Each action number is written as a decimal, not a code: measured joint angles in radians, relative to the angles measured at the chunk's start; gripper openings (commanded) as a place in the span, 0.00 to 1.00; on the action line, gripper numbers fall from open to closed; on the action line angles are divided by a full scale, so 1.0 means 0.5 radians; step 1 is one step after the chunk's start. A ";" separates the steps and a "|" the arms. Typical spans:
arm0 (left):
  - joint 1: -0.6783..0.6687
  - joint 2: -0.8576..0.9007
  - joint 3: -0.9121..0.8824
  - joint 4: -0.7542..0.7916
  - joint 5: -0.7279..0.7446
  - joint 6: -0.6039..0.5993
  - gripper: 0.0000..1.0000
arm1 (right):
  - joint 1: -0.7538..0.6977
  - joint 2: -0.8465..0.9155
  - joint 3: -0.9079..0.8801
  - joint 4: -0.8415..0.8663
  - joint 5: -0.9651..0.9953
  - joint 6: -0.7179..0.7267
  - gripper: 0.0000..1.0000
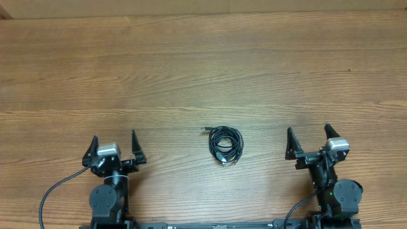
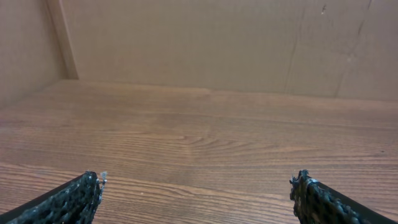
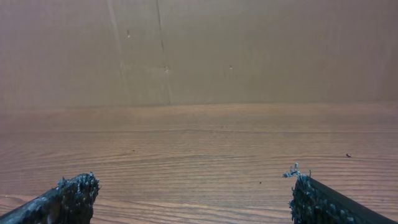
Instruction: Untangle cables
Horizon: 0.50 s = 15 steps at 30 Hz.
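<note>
The cables [image 1: 225, 144] lie wound into one small black coil on the wooden table, with a plug end poking out at its upper left. My left gripper [image 1: 114, 137] stands open to the coil's left, well apart from it. To the right of the coil my right gripper [image 1: 309, 131] is open too, also apart. Neither wrist view shows the cables. In the left wrist view only my left gripper [image 2: 198, 182] shows, with bare wood between its black fingertips [image 2: 84, 190]. The right wrist view has my right gripper [image 3: 193, 182] spread wide over bare wood.
The wooden table [image 1: 203, 70] stretches far behind the coil to a tan back wall [image 2: 211, 43]. Thin black arm cables [image 1: 54, 191] curve down to the near edge by each arm base.
</note>
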 measured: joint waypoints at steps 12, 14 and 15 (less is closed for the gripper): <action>0.000 0.000 0.000 0.000 0.000 0.000 1.00 | 0.000 0.000 0.000 0.000 0.000 -0.001 1.00; 0.000 0.000 0.001 0.000 0.000 0.000 0.99 | 0.000 0.000 0.000 0.000 0.000 -0.001 1.00; 0.000 0.000 0.001 0.000 0.000 0.000 1.00 | 0.000 0.000 0.000 0.000 0.000 -0.002 1.00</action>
